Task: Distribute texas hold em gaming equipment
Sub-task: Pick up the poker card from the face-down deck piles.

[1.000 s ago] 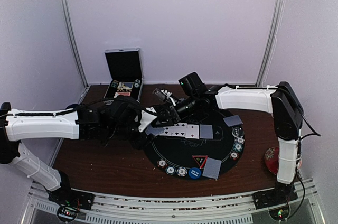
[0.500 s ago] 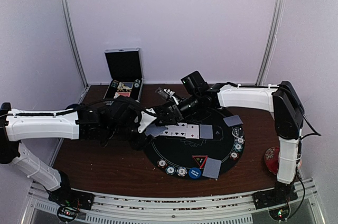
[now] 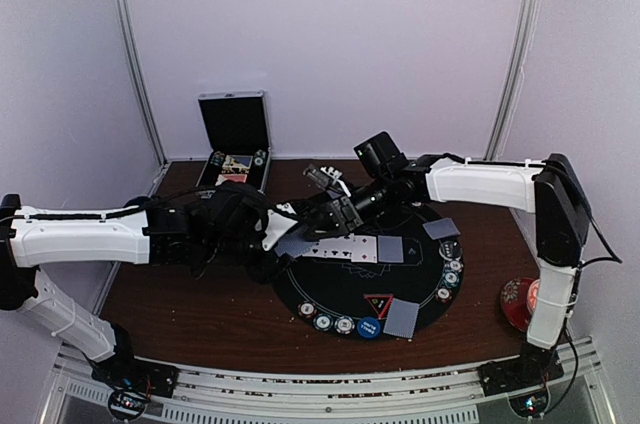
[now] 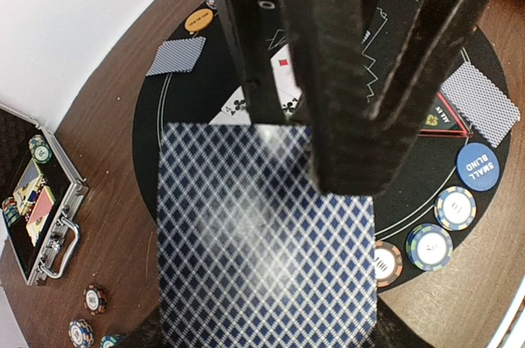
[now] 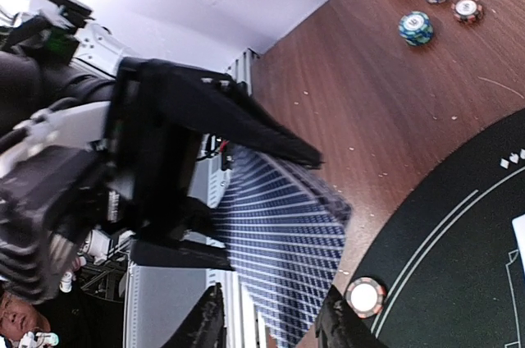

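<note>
– Playing card (image 4: 267, 233), the one with the blue diamond back: your left gripper (image 3: 285, 236) is clamped on it and holds it in the air over the far left rim of the round black mat (image 3: 330, 289). Whether it is one card or a thin stack, I cannot tell.

– Your right gripper (image 5: 272, 323) is at that card's free edge, with one finger on each side. I cannot tell you whether those fingers pinch it or only straddle it.

– On the mat you have a row of face-up cards (image 3: 340, 247), with a face-down card (image 3: 397, 250) just beside its right end.

– At the mat's near edge you have the red triangle marker (image 3: 378, 302). Near it lie another face-down card (image 3: 401, 319), the blue button disc (image 3: 368, 327) and a few chips (image 3: 344, 325).

– Your open case (image 3: 235, 144) stands at the far left of the table, well apart from both grippers.
</note>
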Action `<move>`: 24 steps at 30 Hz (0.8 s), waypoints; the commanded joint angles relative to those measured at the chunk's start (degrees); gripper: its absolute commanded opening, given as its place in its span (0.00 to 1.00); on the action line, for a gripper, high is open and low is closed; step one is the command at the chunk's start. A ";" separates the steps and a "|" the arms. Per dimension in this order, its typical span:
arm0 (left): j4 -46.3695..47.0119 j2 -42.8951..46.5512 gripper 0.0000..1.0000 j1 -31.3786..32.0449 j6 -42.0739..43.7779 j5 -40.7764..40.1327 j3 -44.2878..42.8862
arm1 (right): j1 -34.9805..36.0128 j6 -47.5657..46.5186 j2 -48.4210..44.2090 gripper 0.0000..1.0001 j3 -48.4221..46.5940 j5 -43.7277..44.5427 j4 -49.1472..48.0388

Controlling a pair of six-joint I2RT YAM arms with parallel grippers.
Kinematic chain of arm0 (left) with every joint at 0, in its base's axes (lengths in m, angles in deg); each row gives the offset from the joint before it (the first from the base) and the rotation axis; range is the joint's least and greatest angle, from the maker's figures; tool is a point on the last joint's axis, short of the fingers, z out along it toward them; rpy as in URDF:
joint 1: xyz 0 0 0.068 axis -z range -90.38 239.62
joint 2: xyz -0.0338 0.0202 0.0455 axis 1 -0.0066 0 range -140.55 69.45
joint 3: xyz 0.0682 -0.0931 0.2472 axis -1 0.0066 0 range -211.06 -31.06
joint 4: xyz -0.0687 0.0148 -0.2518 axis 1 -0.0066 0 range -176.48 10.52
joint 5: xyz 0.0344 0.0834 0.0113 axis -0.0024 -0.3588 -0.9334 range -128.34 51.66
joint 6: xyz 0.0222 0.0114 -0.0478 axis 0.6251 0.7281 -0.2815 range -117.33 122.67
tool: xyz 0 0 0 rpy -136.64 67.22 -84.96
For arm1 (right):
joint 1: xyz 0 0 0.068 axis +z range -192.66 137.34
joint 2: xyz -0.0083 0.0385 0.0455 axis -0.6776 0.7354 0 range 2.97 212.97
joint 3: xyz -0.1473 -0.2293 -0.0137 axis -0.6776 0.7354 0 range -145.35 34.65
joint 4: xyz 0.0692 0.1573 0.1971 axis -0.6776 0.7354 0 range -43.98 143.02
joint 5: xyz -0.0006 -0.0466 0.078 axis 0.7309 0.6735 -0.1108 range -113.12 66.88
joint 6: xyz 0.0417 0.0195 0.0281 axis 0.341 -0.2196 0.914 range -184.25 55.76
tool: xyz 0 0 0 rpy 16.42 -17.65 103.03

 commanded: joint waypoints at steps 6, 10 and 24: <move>3.51 0.45 0.64 0.14 0.35 -0.60 -0.60 | -0.12 6.12 -2.35 0.28 3.09 -3.91 -8.10; 3.51 0.43 0.64 0.08 0.30 -0.61 -0.51 | -0.03 6.27 -0.59 0.22 2.45 -3.07 -7.46; 3.57 0.60 0.65 0.14 0.39 -0.34 -0.44 | -2.04 4.67 -2.00 0.00 2.15 -1.27 -4.24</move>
